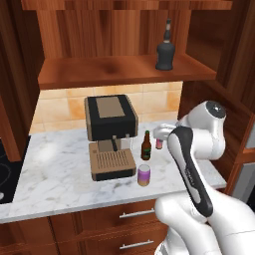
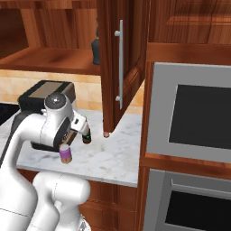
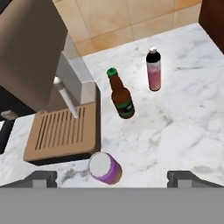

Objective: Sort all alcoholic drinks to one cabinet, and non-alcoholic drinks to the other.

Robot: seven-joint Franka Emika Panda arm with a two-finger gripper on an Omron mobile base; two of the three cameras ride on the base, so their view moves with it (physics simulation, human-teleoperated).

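Hovering with spread fingers above three drinks left standing on the marble table.

The gripper holds nothing and looks down on the purple can nearest it, the brown beer bottle just beyond beside the coffee machine, and the pink bottle further off. All stand upright and apart, leaving room to close around one. The squat dark grey bottle sits on the open wall cabinet's shelf, so the beer likely belongs there.
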